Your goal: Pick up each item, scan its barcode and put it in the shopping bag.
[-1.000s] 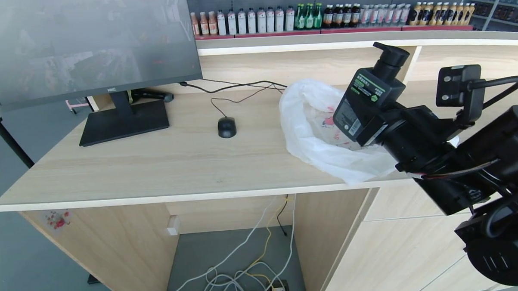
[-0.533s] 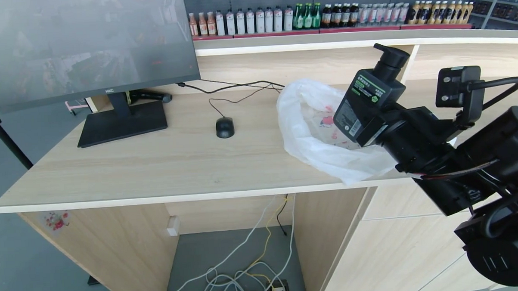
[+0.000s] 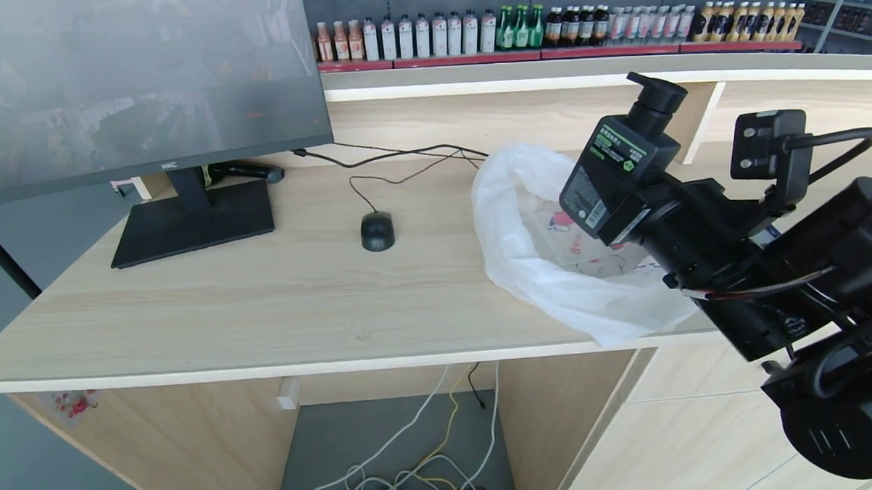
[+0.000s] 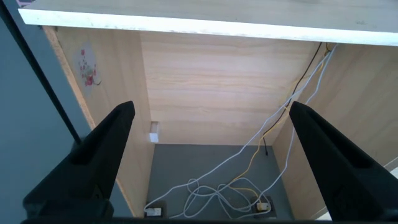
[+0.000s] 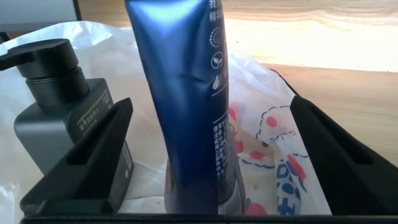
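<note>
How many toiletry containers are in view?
2: a dark grey pump bottle at the right tool, over the white plastic bag; a blue tube beside it. More may hide inside.

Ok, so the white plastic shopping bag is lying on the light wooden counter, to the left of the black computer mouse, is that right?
Not quite. The white plastic shopping bag does lie on the light wooden counter, but it is to the right of the black computer mouse, not the left. The head view shows this.
</note>
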You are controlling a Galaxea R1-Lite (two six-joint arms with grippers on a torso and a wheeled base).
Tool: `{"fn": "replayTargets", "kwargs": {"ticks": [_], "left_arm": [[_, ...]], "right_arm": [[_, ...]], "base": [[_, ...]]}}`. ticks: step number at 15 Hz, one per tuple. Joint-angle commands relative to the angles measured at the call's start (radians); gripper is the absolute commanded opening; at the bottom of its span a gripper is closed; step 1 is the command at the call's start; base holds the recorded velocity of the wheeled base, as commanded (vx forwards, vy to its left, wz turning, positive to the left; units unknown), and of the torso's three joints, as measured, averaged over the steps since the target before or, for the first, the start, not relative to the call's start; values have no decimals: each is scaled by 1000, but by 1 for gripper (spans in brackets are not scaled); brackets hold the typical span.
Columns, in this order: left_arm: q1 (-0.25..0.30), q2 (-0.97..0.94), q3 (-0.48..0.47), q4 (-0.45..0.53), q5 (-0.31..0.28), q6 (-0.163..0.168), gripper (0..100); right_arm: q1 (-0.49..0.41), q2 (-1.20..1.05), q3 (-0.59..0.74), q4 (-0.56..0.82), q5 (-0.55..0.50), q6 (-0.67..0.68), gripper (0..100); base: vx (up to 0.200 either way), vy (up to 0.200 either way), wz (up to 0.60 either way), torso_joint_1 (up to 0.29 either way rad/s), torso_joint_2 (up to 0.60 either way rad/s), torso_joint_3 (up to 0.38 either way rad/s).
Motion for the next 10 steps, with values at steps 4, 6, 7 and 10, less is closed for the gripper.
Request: {"fn": "replayTargets", "kwargs": {"ticks": [4, 6, 7, 10], "left_arm": [[0, 0, 0, -1, 0, 0, 100], [0, 0, 0, 0, 0, 0, 100], [0, 0, 0, 0, 0, 0, 100], [0, 0, 0, 0, 0, 0, 100]], "right_arm": [[0, 35, -31, -2, 0, 2, 0], [0, 85, -72, -2, 0, 3, 0], [1, 108, -95, -2, 0, 5, 0], [-6, 167, -126, -2, 2, 9, 0]], "base": [[0, 0, 0, 0, 0, 0], [0, 0, 0, 0, 0, 0], [0, 0, 0, 0, 0, 0], [0, 0, 0, 0, 0, 0]]}}
